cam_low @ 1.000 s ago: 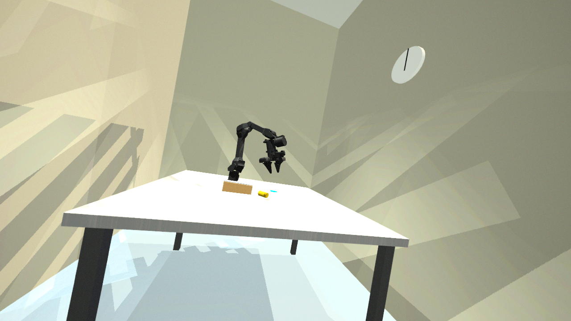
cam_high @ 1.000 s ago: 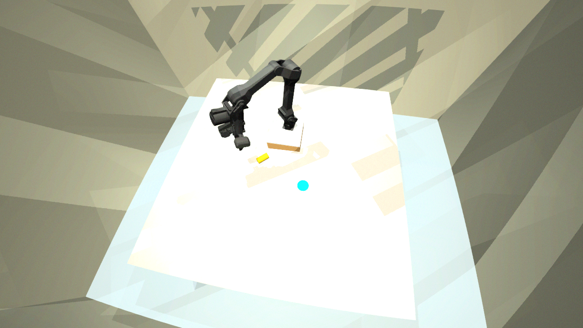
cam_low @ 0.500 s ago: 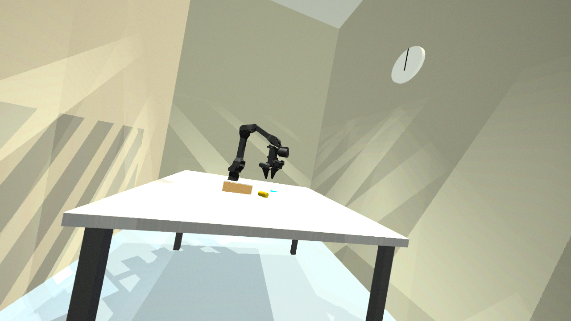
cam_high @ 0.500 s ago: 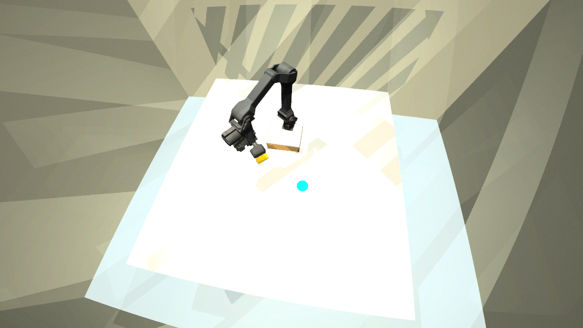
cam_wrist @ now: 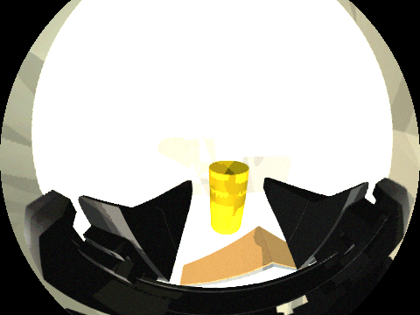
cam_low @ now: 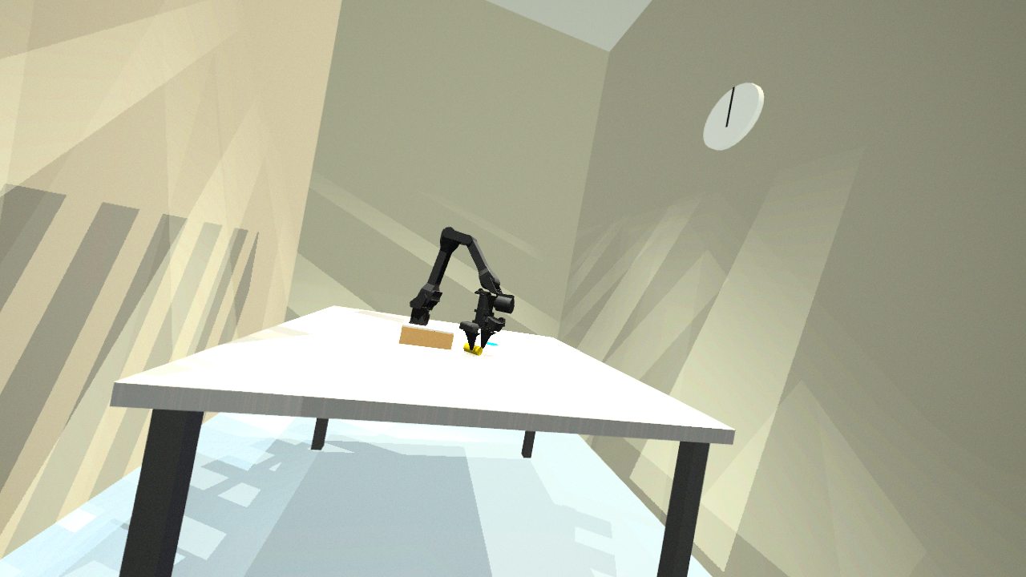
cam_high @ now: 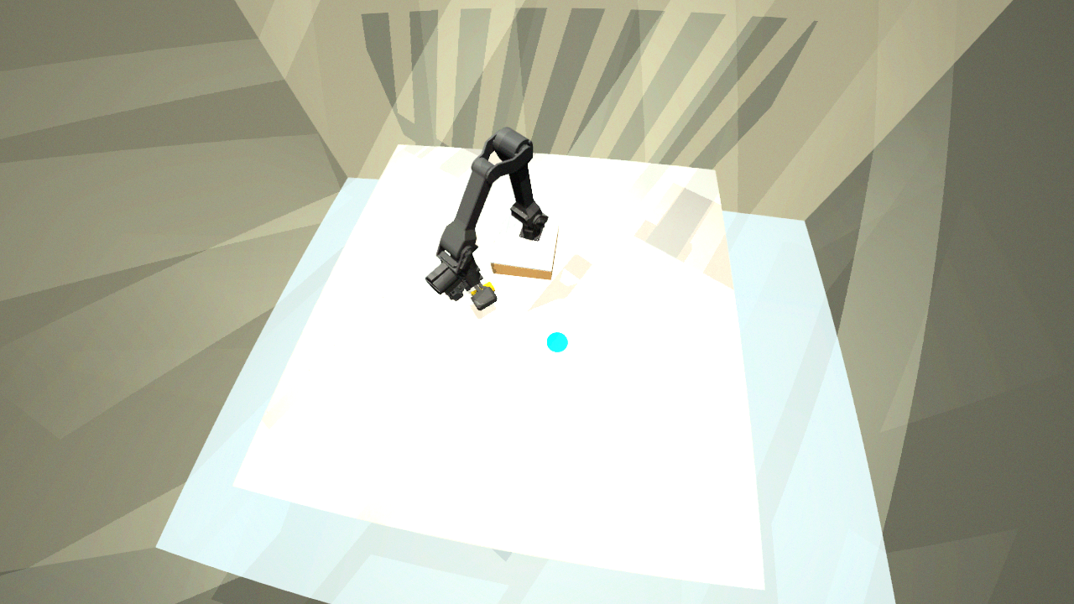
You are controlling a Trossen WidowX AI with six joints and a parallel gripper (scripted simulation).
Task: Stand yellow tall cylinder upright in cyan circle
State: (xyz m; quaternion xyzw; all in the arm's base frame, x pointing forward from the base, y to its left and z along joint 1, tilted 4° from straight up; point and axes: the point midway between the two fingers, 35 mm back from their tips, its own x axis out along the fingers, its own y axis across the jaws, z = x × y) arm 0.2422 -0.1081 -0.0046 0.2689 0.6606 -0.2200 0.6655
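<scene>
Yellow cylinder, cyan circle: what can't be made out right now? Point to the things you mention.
- Top: much of the yellow cylinder [cam_high: 489,287] [cam_low: 477,351] [cam_wrist: 227,203], hidden by the gripper [cam_high: 482,291] [cam_low: 478,348] [cam_wrist: 229,185].
- Exterior: fingertip height above the table [cam_high: 638,450] [cam_low: 401,384] [cam_wrist: 210,87], too small to judge.
- Exterior: full outline of the cyan circle [cam_high: 557,342] [cam_low: 492,344], seen nearly edge-on.
- Wrist: cyan circle, not in view.
- Wrist: cylinder's underside, faces the table.

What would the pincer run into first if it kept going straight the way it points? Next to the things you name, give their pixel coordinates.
Probably the tabletop [cam_high: 638,450] [cam_low: 401,380], with the yellow cylinder [cam_low: 473,349] [cam_wrist: 227,199] passing between the open fingers; depth is hard to judge.
</scene>
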